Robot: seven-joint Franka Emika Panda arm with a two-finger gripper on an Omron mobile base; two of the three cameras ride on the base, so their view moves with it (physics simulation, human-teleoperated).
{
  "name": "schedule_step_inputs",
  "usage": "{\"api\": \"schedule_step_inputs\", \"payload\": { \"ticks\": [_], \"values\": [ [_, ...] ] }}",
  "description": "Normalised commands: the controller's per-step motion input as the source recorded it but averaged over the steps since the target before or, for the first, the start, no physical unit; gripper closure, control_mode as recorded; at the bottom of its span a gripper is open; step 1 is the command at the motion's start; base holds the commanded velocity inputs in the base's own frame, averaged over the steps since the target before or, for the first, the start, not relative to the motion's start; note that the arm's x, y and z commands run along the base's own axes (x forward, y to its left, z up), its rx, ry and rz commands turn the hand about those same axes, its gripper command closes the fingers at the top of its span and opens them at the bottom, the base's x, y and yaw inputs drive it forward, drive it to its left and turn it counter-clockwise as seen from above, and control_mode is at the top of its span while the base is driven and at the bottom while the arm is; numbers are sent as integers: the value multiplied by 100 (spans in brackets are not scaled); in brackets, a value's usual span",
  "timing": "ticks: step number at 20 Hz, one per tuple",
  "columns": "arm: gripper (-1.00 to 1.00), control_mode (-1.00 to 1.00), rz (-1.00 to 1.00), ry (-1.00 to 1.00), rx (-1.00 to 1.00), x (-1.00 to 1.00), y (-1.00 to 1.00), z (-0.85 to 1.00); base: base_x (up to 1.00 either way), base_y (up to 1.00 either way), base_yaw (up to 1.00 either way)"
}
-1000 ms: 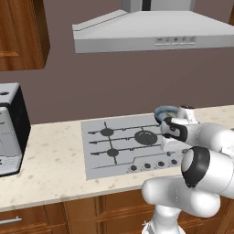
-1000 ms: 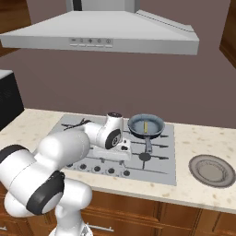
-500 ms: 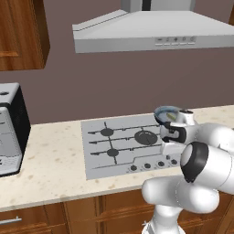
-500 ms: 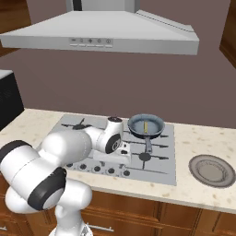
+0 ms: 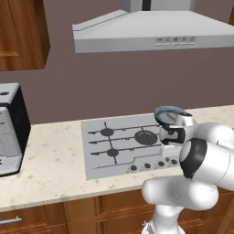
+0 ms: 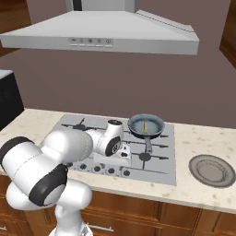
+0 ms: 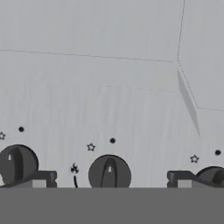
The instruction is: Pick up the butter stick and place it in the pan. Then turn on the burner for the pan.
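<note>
The pan (image 6: 146,125) sits on a rear burner of the grey cooktop (image 6: 162,166), its dark handle pointing toward the front edge, and the butter stick (image 6: 146,126) lies inside it as a thin pale yellow sliver on the blue-grey floor of the pan. From the left base view the pan (image 5: 168,115) shows just beyond the arm's wrist, with a bit of the butter stick (image 5: 170,116) visible in it. The white arm bends low over the front of the cooktop, with its hand down near the row of dark knobs (image 6: 110,170) along the front strip. In the hand view, the gripper (image 7: 109,178) is spread wide with nothing between its two dark fingertips (image 7: 41,177); one round knob (image 7: 109,173) sits midway in the gap, another knob (image 7: 16,162) lies just past the left tip, and a third peeks out by the right tip. Small star marks and dots are printed on the grey panel above the knobs, and a little flame symbol shows beside the middle one. Whether the tips touch the panel, I cannot tell. To the right of the cooktop, a round grey plate (image 6: 212,170) rests on the speckled counter (image 5: 50,173). A dark and silver appliance (image 5: 11,130) stands at the left end of the counter, and a steel range hood (image 6: 101,34) hangs above the cooktop against the brown wall.
</note>
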Motion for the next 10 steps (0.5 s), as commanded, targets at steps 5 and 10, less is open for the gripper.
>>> {"api": "schedule_step_inputs", "payload": {
  "ticks": [5, 10],
  "values": [
    [-100, -100, 0, 0, 0, 0, 0, -16, 0, 0, 0],
    [-100, -100, 0, 0, 0, 0, 0, -15, 0, 0, 0]
  ]
}}
